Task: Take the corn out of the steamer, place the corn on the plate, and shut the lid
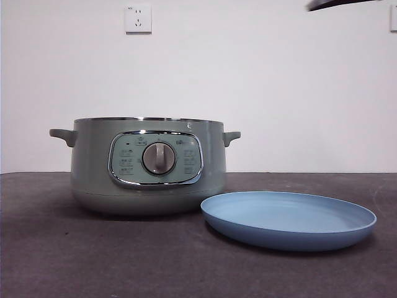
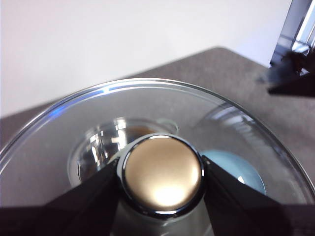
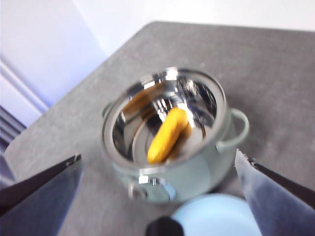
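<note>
The sage-green steamer [image 1: 147,166] stands open on the table, with no lid on it. In the right wrist view the yellow-orange corn [image 3: 167,135] lies inside the steamer [image 3: 197,169] on its shiny bottom. The empty light-blue plate [image 1: 288,218] lies just right of the pot and also shows in the right wrist view [image 3: 211,216]. My right gripper [image 3: 158,155] is wide open and empty, high above the pot. My left gripper [image 2: 162,178] is shut on the knob [image 2: 162,174] of the glass lid [image 2: 74,128] and holds it in the air. The lid is out of the front view.
The table [image 1: 62,261] is dark grey, and a white wall with a socket [image 1: 138,18] stands behind it. A black arm tip [image 1: 335,4] shows at the top right of the front view. The other arm [image 2: 293,64] shows dark in the left wrist view.
</note>
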Robot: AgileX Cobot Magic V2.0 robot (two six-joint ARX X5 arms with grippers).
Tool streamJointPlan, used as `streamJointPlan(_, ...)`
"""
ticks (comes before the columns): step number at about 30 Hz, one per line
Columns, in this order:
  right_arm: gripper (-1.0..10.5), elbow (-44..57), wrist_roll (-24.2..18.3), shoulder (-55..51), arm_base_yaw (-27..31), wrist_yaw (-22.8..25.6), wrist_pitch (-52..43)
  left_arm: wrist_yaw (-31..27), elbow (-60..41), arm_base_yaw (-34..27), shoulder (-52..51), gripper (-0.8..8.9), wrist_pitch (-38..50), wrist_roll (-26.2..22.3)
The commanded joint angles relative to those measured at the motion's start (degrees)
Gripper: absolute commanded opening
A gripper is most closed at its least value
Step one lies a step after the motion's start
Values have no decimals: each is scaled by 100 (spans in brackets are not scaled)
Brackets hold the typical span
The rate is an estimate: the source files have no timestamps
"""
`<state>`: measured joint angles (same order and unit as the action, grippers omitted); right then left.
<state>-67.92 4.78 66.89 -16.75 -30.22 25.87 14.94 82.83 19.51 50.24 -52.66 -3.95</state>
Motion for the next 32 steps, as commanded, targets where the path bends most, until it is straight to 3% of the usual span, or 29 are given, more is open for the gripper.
streamJointPlan(1, 599, -20, 466, 310, -442, 431, -485, 44, 85, 2, -153, -8, 153, -59)
streamJointPlan(7, 599, -437, 601, 1250, -1261, 1268, -828, 170, 85, 2, -479, -8, -17, 83)
streamJointPlan(13, 598, -1523, 568, 2507, -1812, 1749, -813, 166, 85, 0, -769, -8, -271, 94)
streamJointPlan(21, 594, -3071, 522, 4111, -2135, 2179, -494, 168, 85, 2, -949, -8, -479, 114)
streamJointPlan(32, 594, -3740, 437, 5510, -2310, 2636, -529, 170, 85, 2, -957, -8, -577, 116)
